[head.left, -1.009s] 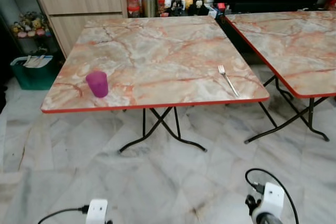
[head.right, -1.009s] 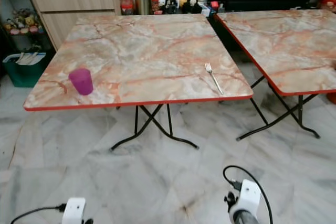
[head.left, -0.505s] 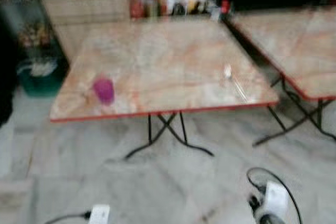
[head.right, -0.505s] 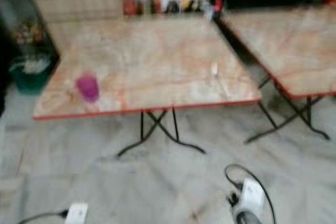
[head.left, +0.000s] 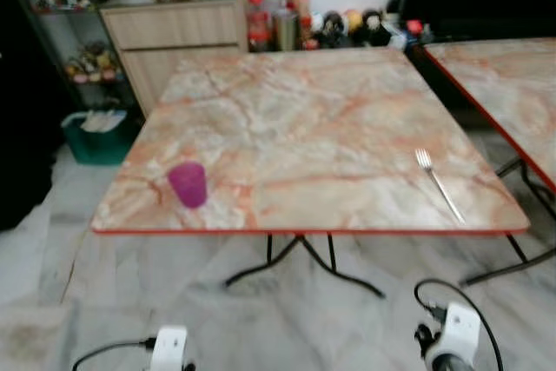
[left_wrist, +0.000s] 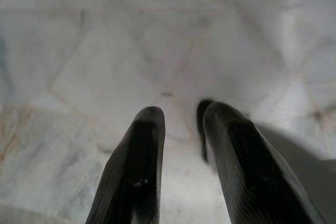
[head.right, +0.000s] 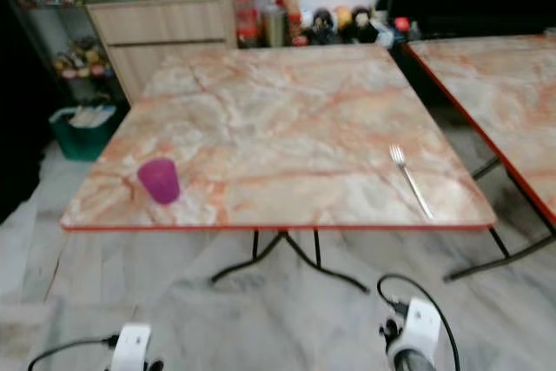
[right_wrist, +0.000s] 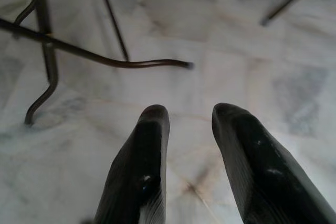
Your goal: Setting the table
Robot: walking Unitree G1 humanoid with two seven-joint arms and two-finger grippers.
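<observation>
Currently, notes by item:

Table [head.left: 313, 102]: marble-pattern top with a red rim, on folding metal legs, straight ahead at 12 o'clock.
Cup [head.left: 188, 184]: purple, upright, at about 10 o'clock, just inside the near rim.
Fork [head.left: 439, 183]: lies flat at about 2 o'clock, tines pointing away, handle end close to the near rim; well apart from the cup.
Left gripper [left_wrist: 181, 121]: hangs low over the floor tiles, fingers a narrow gap apart, holding nothing.
Right gripper [right_wrist: 189, 119]: same posture near the table legs [right_wrist: 47, 45], narrowly parted, holding nothing.
Progress: judged partial; cup and fork are on the top, no plate seen there.
Room: broad bare top between the two items; second table [head.left: 512, 84] crowds 3 o'clock, cabinet [head.left: 174, 36] stands behind.
</observation>
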